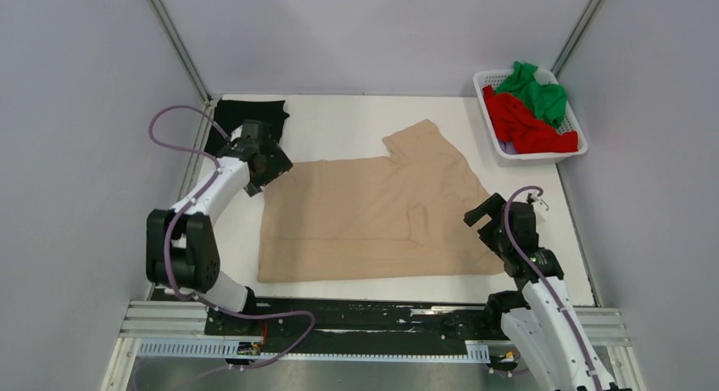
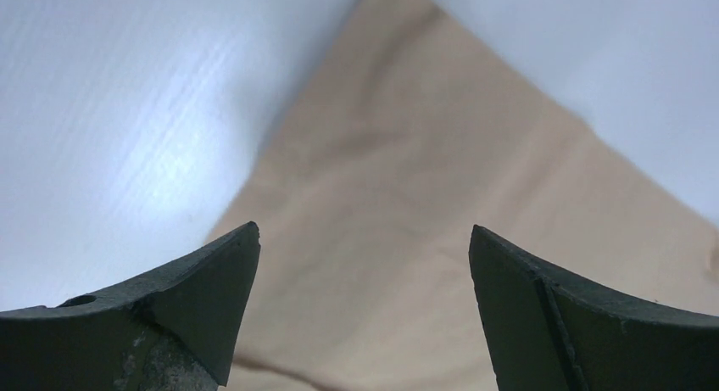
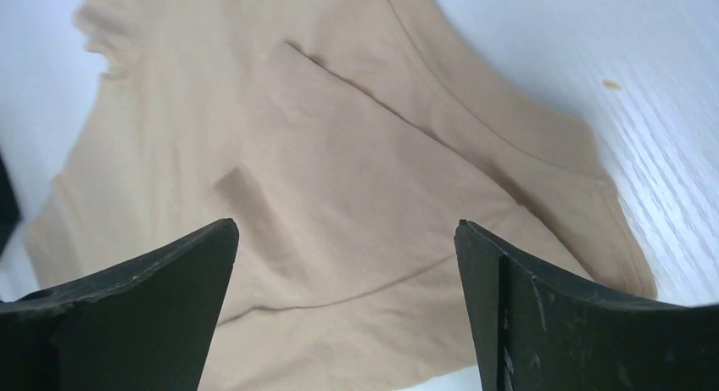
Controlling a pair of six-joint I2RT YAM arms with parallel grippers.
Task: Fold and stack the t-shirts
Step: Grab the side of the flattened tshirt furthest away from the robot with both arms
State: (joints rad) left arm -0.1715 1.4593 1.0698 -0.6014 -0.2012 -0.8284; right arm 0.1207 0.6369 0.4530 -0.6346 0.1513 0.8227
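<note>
Far-left corner of the tabletop (image 1: 356, 120): 1 black t-shirt (image 1: 246, 111) lies in a flat bundle against the back edge, apart from the other garments.

Left end effector (image 1: 270, 166): positioned just beside the black t-shirt, over the far-left corner of the beige t-shirt (image 1: 365, 213). The left wrist view shows the left end effector (image 2: 365, 238) with its 2 fingers spread wide and nothing held between them. The corner of the beige t-shirt (image 2: 407, 196) lies in the gap, with bare tabletop (image 2: 127, 111) on either side of it. Whether the fingertips touch the cloth cannot be determined.

Centre: the beige t-shirt is spread flat across the middle of the tabletop. 1 sleeve points toward the far side. A small flap is folded over on the body toward its right end.

Right end effector (image 1: 483, 213): positioned at the right edge of the beige t-shirt. The right wrist view shows the right end effector (image 3: 348, 230) with its fingers wide apart and gripping nothing. The beige t-shirt (image 3: 339, 153), its curved neckline and the folded flap lie below.

Far-right corner: a white basket (image 1: 543, 156) holds 1 red t-shirt (image 1: 526, 124) and 1 green t-shirt (image 1: 538, 90), both crumpled, with the green one toward the far end.
</note>
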